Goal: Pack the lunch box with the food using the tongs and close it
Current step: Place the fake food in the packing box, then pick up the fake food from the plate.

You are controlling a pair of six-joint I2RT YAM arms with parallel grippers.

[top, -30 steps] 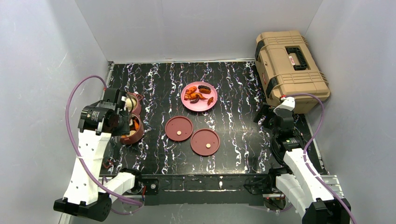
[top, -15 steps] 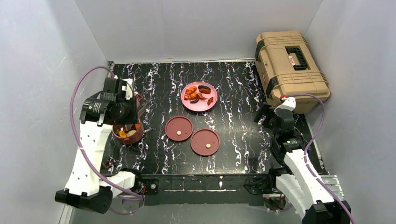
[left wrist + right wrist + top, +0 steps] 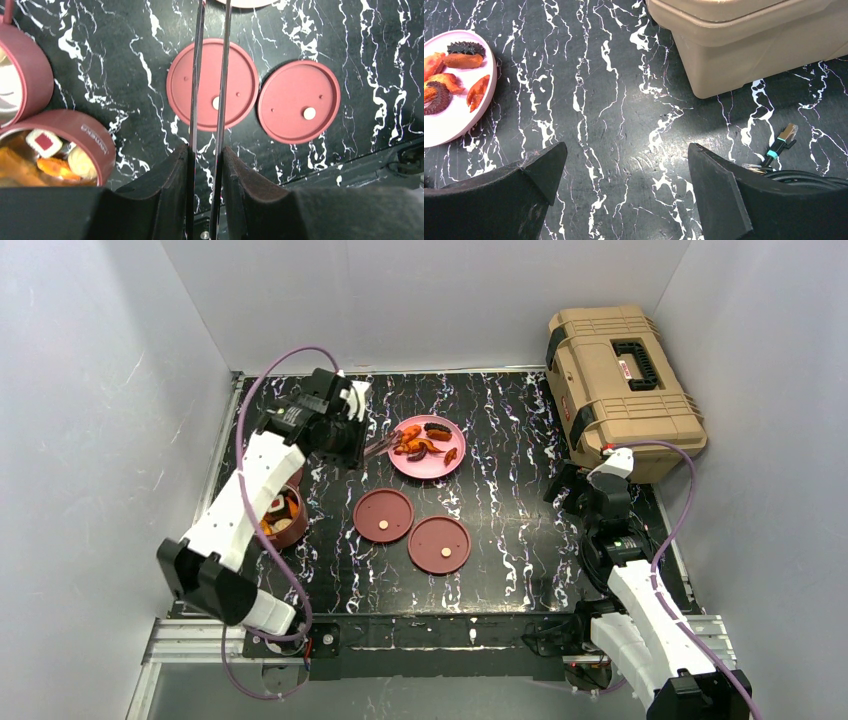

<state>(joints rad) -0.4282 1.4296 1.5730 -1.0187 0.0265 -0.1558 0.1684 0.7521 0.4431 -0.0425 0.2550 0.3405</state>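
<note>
Two things are changing for you in this last second. Your left gripper (image 3: 205, 150) is leaving the bowls at the left edge, where it was hanging a moment ago, and is now reaching across to the pink plate (image 3: 425, 472). It is clamping the tongs (image 3: 197, 75) by their handle end. In the wrist view the two blades are running side by side with a narrow gap between them. Their tips are going out of the top of that view, and from above they are too small, so I cannot tell if they are pinching anything.

The tips are arriving at the left rim of the plate, just beside the orange-red pieces (image 3: 412, 440) waiting there. The near bowl (image 3: 75, 131) is already carrying some food; the second bowl (image 3: 31, 75) is standing close behind it. Both disc lids (image 3: 383, 515) (image 3: 439, 545) are lying flat in the middle of the table, not yet on the bowls.

You are probably starting another pick, so packing is only partly done and closing is far off. Your right gripper (image 3: 624, 165) is waiting with jaws wide, near the tan toolbox (image 3: 620, 380).
</note>
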